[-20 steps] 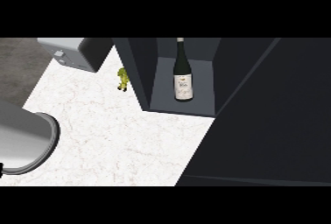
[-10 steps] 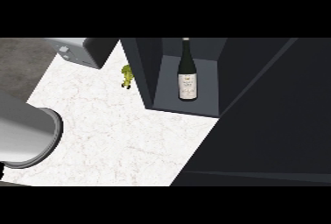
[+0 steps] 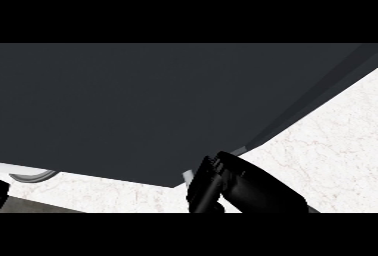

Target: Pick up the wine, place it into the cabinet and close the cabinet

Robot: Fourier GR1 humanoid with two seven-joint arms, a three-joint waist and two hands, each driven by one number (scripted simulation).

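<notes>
White marbled desk [image 3: 325, 135] at right and near edge; dark cabinet [image 3: 148, 105] panel fills most of the view. Wine hidden, so its axis can't be told. Right robot hand [image 3: 221, 185] near cabinet corner, grip unclear.

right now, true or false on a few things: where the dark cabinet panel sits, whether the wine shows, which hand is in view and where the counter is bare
1. A large dark cabinet panel fills most of the head view. True.
2. The wine bottle stands in plain sight on the counter. False: no bottle shows anywhere in this view.
3. A black hand shows at the lower edge, right of centre, by the panel's lower corner. True.
4. The white marbled counter shows only at the left. False: its largest bare part is at the right, with a strip along the bottom left.
5. Both hands are clearly in view. False: only one hand can be made out.
</notes>
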